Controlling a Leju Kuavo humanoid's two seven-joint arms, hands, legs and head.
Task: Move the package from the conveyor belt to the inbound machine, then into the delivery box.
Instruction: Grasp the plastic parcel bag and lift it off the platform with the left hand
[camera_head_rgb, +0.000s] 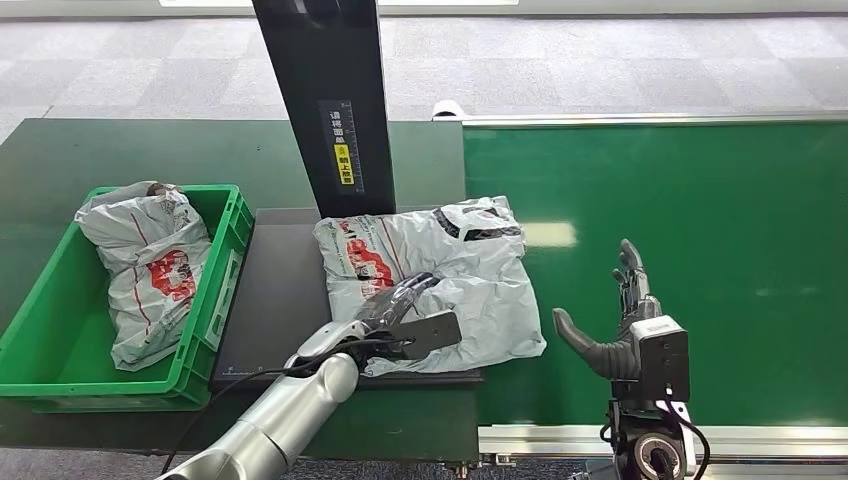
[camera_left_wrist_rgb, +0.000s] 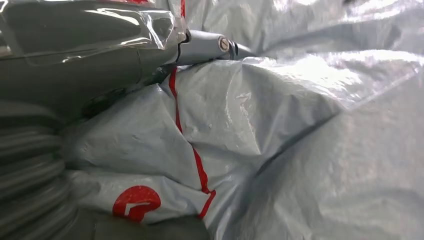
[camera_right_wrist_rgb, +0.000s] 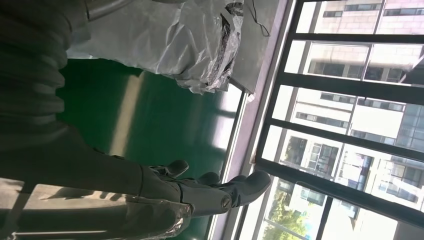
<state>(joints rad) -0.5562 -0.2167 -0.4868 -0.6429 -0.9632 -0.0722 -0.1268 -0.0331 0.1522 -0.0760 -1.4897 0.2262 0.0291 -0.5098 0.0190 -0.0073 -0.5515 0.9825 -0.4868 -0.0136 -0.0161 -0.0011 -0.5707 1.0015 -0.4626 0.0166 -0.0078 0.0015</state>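
It looked like a parcel-sorting station set up inside an office building. A green conveyor belt (camera_head_rgb: 700, 250) ran beside a dark scanning platform (camera_head_rgb: 275, 290) under a black post (camera_head_rgb: 325, 100), with a green plastic crate (camera_head_rgb: 215, 300) of courier bags alongside. Grey carpet tiles (camera_head_rgb: 600, 60) covered the floor, and large windows (camera_right_wrist_rgb: 350, 125) faced other blocks.

The head view looks forward and down from high on the body over the conveyor belt (camera_head_rgb: 700, 250), with both arms entering from below. The left wrist view sits very close behind the left hand (camera_left_wrist_rgb: 100, 55), pressed against the package (camera_left_wrist_rgb: 280, 140) just beyond its fingers. The right wrist view, turned sideways, looks past the right hand (camera_right_wrist_rgb: 200, 192) across the belt toward windows (camera_right_wrist_rgb: 350, 115). All three share the package.
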